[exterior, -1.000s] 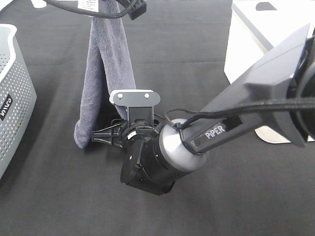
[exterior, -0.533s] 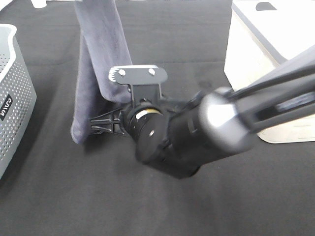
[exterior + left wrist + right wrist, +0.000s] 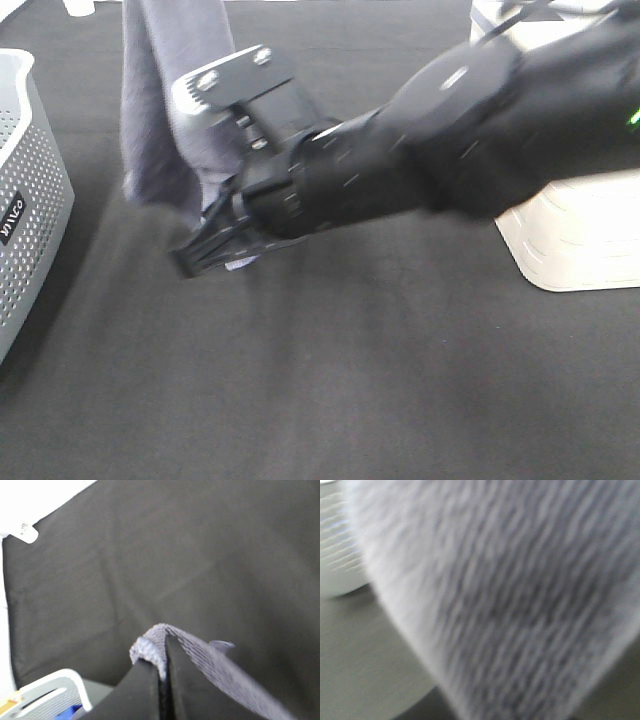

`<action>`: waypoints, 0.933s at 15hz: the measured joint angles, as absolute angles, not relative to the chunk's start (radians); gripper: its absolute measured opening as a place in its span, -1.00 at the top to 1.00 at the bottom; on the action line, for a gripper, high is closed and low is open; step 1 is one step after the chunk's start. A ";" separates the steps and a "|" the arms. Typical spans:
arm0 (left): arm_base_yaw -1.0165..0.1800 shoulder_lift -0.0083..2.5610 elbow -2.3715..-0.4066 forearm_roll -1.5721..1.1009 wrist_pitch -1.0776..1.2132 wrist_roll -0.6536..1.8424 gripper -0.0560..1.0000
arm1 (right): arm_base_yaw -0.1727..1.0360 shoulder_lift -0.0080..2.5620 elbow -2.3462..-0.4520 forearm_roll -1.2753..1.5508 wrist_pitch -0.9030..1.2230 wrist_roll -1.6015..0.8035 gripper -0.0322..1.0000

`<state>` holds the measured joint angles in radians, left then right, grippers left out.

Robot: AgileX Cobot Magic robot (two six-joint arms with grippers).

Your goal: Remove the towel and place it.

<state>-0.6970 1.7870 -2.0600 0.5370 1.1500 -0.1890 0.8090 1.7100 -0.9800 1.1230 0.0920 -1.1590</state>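
A soft grey-purple terry towel [image 3: 165, 90] hangs as a long folded strip at the back left of the black cloth-covered desk [image 3: 350, 380], its upper end running out of the top of the high view. The left gripper [image 3: 161, 656] holds it there. In the left wrist view its two black fingers are pressed together with a fold of the towel pinched between them, and the stitched hem curls over their tips.

The right arm reaches across from the right side, badly blurred, and the right gripper [image 3: 212, 248] sits at the towel's lower end, up against the cloth. Its fingers are closed on the fabric (the right wrist view is filled with blurred terry weave). A small piece of cloth shows just under the gripper, and I cannot tell whether it touches the desk.

A light grey perforated plastic basket [image 3: 35, 180] stands at the left edge, near the towel's outer edge but apart from it, with a strip of bare desk between them. A white rounded box [image 3: 575, 235] stands at the right edge, partly behind the right arm. Between the basket and the box, and all across the front, the desk is open black cloth.
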 joint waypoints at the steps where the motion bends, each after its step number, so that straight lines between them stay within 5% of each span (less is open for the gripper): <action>1: -0.680 1.787 -2.064 0.534 1.130 -0.236 0.89 | 0.754 1.688 -0.979 1.092 0.220 -1.159 0.90; 9: -0.582 1.769 -1.969 0.416 1.033 -0.477 0.89 | 0.520 1.503 -1.161 0.219 0.851 -0.802 0.90; 14: -0.581 1.566 -1.514 0.623 0.735 -0.855 0.89 | 0.520 1.503 -1.335 -0.120 0.885 -0.792 0.90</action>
<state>-0.5810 1.5660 -1.5140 0.6230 0.7350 -0.8550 0.5200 1.5030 -1.3350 -0.1200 0.8850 -0.7920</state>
